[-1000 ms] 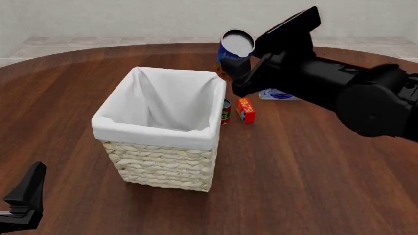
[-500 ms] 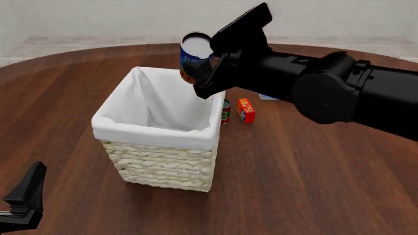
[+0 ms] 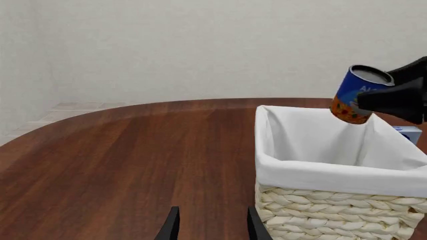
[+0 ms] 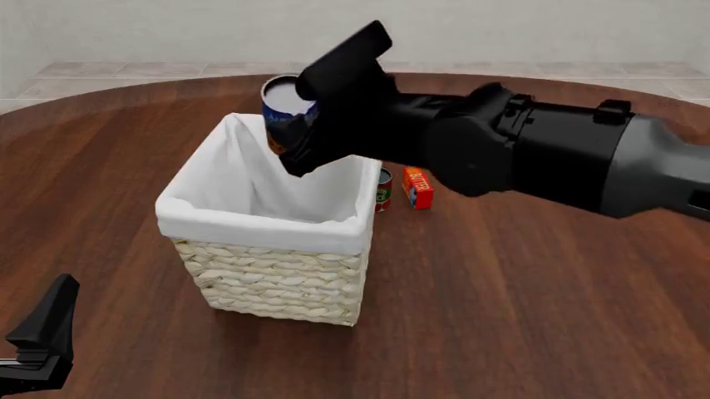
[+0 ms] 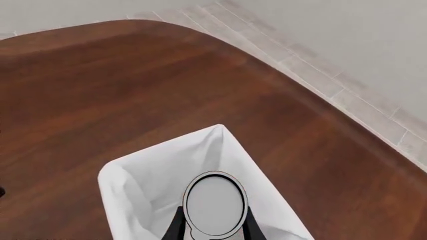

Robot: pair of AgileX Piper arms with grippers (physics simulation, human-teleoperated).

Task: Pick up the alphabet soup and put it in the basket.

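Observation:
The alphabet soup (image 4: pixel 282 106), a blue and orange can with a silver-grey top, is held tilted in the air over the far side of the basket (image 4: pixel 261 223). My right gripper (image 4: pixel 293 126) is shut on the can. In the left wrist view the can (image 3: pixel 356 94) hangs just above the basket's white-lined rim (image 3: pixel 333 172), with my right gripper (image 3: pixel 395 98) on it. In the right wrist view the can top (image 5: pixel 215 204) lies over the liner (image 5: pixel 143 185). My left gripper (image 4: pixel 45 337) is open and empty near the table's front left edge, apart from the basket.
A small red-and-green can (image 4: pixel 384 189) and a small orange box (image 4: pixel 418 187) stand just right of the basket, under my right arm. A white and blue box (image 3: pixel 409 133) lies behind the basket. The round wooden table (image 4: pixel 533 316) ends at a tiled floor at the back.
My right arm has swung left with the can, from behind the basket's far right corner to above the basket's far side. The left arm has not moved.

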